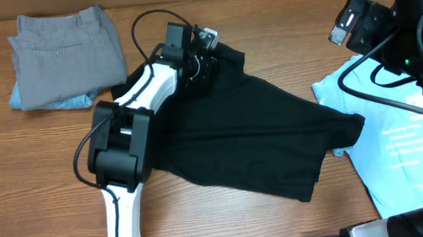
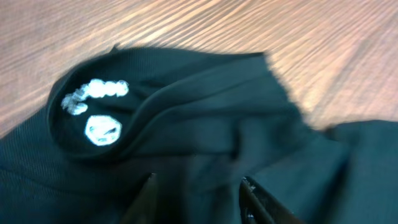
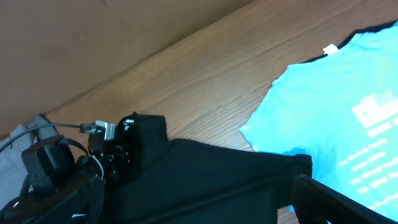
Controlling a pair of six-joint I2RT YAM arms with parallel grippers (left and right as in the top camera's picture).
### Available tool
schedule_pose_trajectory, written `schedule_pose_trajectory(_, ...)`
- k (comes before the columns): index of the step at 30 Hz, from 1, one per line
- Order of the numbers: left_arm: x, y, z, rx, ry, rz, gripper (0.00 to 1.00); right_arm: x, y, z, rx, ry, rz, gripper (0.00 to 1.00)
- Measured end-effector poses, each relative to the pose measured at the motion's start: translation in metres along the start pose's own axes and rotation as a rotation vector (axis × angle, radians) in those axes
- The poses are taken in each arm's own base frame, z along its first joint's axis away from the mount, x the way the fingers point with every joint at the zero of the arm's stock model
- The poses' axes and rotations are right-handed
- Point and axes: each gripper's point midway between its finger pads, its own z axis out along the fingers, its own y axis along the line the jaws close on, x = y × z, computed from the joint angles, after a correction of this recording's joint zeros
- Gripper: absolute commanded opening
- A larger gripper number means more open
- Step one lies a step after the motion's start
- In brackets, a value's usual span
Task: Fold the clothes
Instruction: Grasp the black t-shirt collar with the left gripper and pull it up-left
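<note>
Black T-shirt (image 2: 199, 124) between left jaws

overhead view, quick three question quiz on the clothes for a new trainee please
1. True or false: the grey trousers are spread out flat.
2. The left gripper is at the black T-shirt's: A collar, B hem, C sleeve?
3. Which garment does the black sleeve overlap?
Key: 1 false, they are folded; 2 A; 3 the light blue T-shirt.
</note>
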Motion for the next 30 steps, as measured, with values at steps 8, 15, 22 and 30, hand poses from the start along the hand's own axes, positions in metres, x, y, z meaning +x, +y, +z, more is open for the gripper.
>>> schedule_pose_trajectory(8, 0.014, 0.038, 0.008, -0.156, 0.033, -0.062, 0.15, 0.003, -0.002, 0.000, 0.007, 0.011, -0.003, 1.00)
schedule_pose_trajectory(15, 0.021, 0.111, -0.019, -0.378, 0.039, -0.186, 0.12, 0.008, -0.003, 0.012, 0.036, 0.053, -0.012, 1.00)
schedule_pose_trajectory(22, 0.046, 0.202, -0.074, -0.458, 0.085, -0.425, 0.49, 0.027, -0.003, 0.060, 0.114, 0.175, -0.018, 1.00)
schedule_pose_trajectory(30, -0.006, 0.207, -0.120, -0.398, 0.040, -0.441, 0.64, 0.041, -0.020, 0.137, 0.212, 0.270, 0.027, 0.73)
